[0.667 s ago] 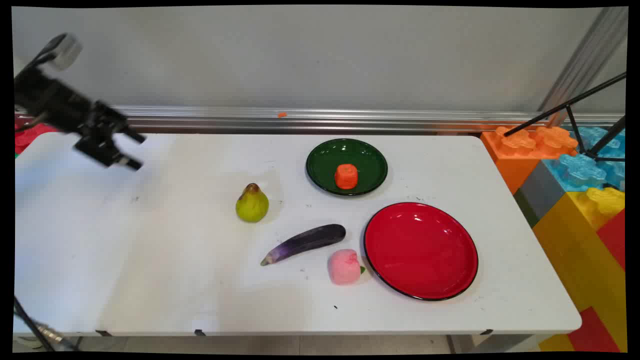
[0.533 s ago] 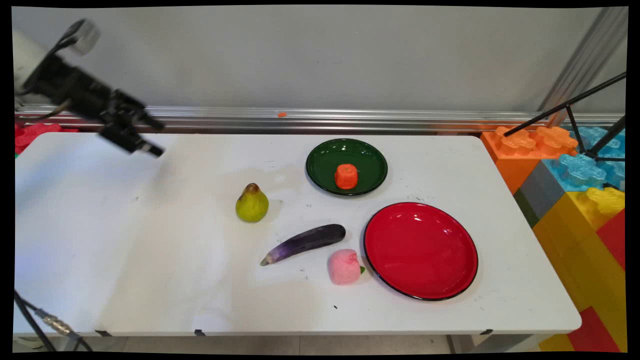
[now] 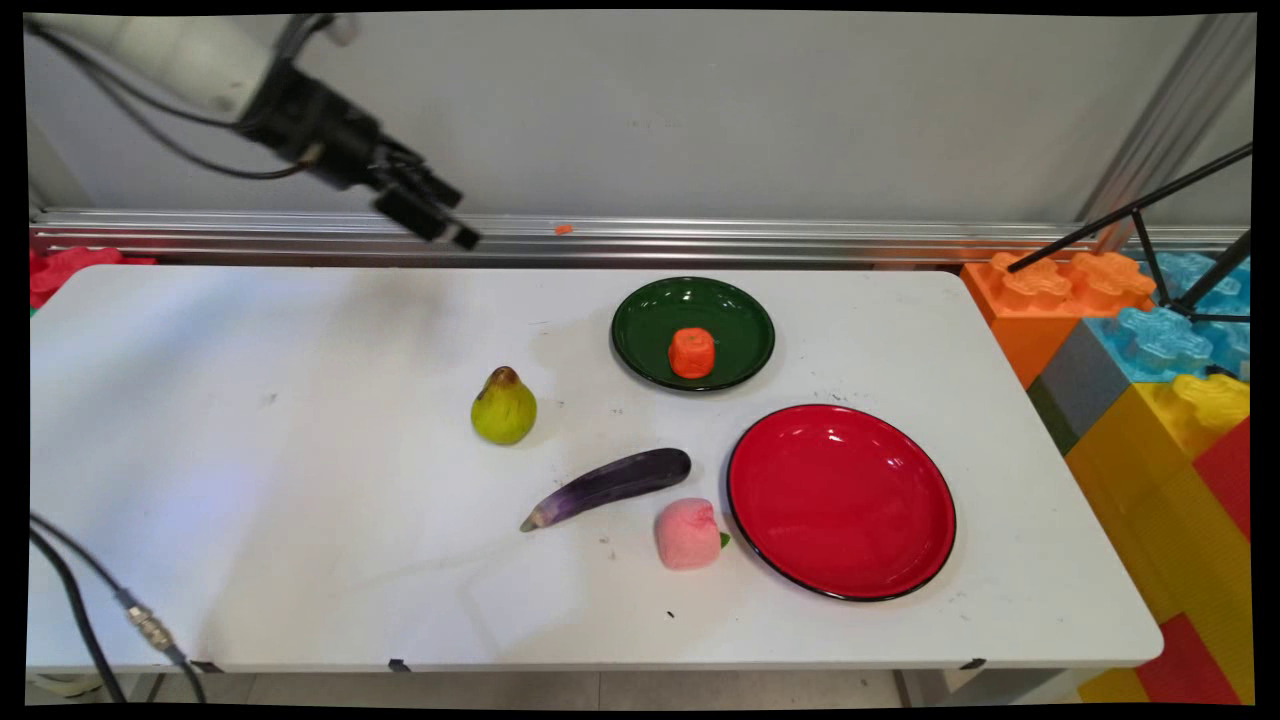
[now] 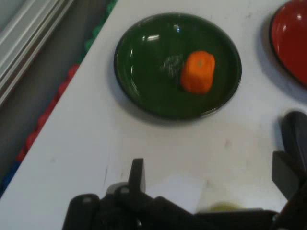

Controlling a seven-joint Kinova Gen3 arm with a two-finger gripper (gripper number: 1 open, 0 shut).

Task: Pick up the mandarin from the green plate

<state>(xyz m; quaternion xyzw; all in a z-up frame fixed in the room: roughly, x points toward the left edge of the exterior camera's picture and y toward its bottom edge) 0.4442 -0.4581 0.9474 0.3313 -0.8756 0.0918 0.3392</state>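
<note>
You see the gripper (image 3: pixel 440 215) raised at the table's (image 3: pixel 250 420) eleven o'clock, holding nothing. An orange piece (image 3: pixel 692 352) sits on the green plate (image 3: pixel 650 335); the pear (image 3: pixel 504 406), eggplant (image 3: pixel 610 485) and peach (image 3: pixel 688 534) lie beside the red plate (image 3: pixel 842 500).

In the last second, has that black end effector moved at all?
Yes. The end effector has swung right and upward in the main view, from over the table's left end to in front of the metal rail, closer to the green plate.
</note>
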